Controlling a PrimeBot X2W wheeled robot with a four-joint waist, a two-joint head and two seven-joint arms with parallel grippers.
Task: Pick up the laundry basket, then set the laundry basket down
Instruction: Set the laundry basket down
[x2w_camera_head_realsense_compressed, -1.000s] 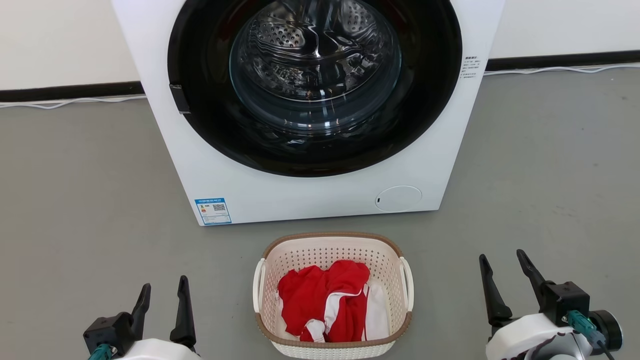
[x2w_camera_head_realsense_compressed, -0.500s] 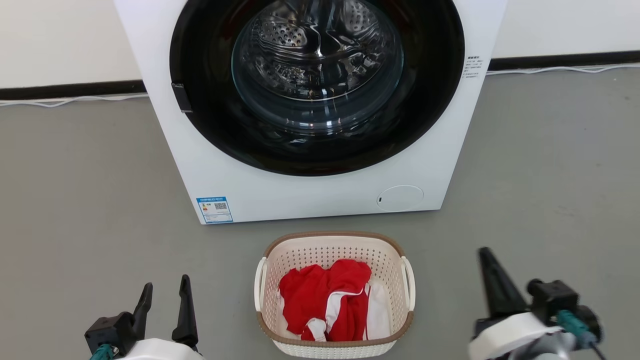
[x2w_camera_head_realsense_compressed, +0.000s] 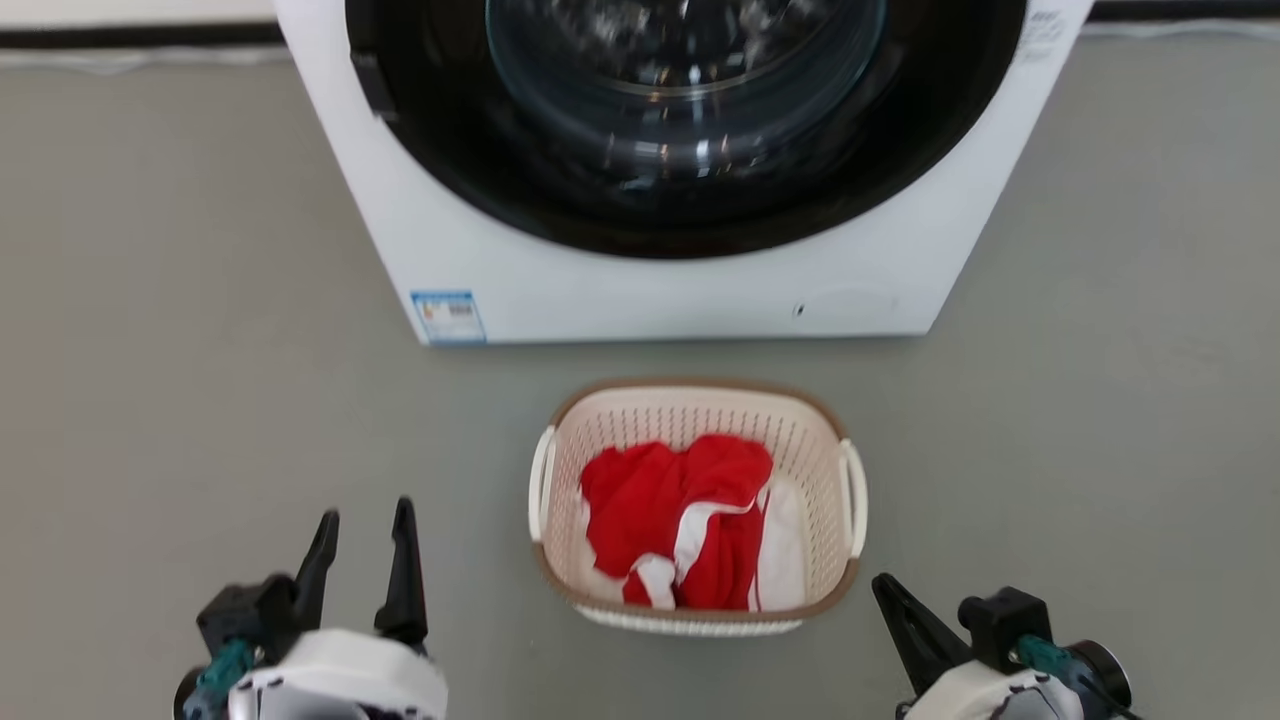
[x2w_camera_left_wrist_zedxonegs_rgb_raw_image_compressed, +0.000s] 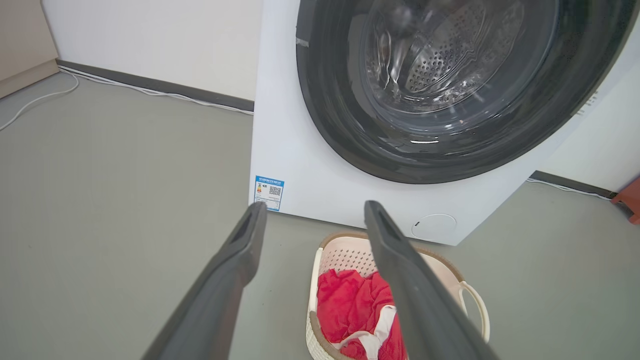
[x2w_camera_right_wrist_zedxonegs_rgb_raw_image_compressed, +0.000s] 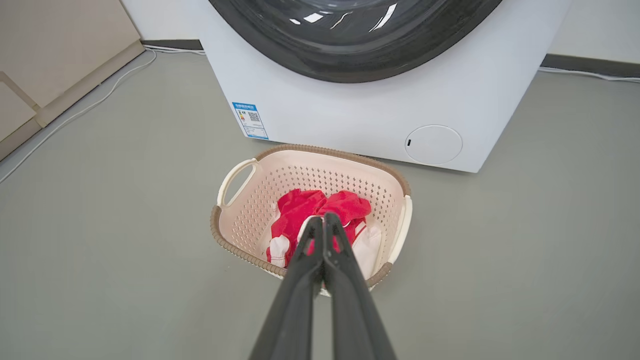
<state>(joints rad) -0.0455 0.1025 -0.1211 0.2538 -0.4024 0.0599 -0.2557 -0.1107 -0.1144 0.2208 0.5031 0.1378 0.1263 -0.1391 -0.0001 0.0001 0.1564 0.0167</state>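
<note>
Two long, dark, tapered fingers of the left gripper (x2w_camera_head_realsense_compressed: 364, 515) stand well apart at the lower left of the head view, tips pointing up the frame, with nothing held between them. At the lower right, the right gripper (x2w_camera_head_realsense_compressed: 882, 588) has its fingers pressed flat together into one black wedge, closed on nothing. Its tip lies near the basket's lower right corner without touching it. In the right wrist view the same two fingers meet in a narrow point at the frame's centre.

Between the grippers, in the lower centre of the head view, the laundry basket (x2w_camera_head_realsense_compressed: 690, 418) sits on the smooth grey floor (x2w_camera_head_realsense_compressed: 180, 300), just in front of the washing machine (x2w_camera_head_realsense_compressed: 650, 290). It is a rounded rectangle of cream plastic, its walls pierced with rows of small holes and edged by a brown woven-look rim (x2w_camera_head_realsense_compressed: 700, 384). White loop handles (x2w_camera_head_realsense_compressed: 541, 480) curve out from its left and right sides. Inside lies a crumpled red garment (x2w_camera_head_realsense_compressed: 650, 500) with white trim, beside a piece of white cloth (x2w_camera_head_realsense_compressed: 785, 550) at the right.

The machine's glossy white front stands at the top of the frame, with a wide black door ring (x2w_camera_head_realsense_compressed: 440, 150) around clear glass. A small blue sticker (x2w_camera_head_realsense_compressed: 448, 316) sits at its lower left and a round cap (x2w_camera_right_wrist_zedxonegs_rgb_raw_image_compressed: 433, 145) at its lower right.
</note>
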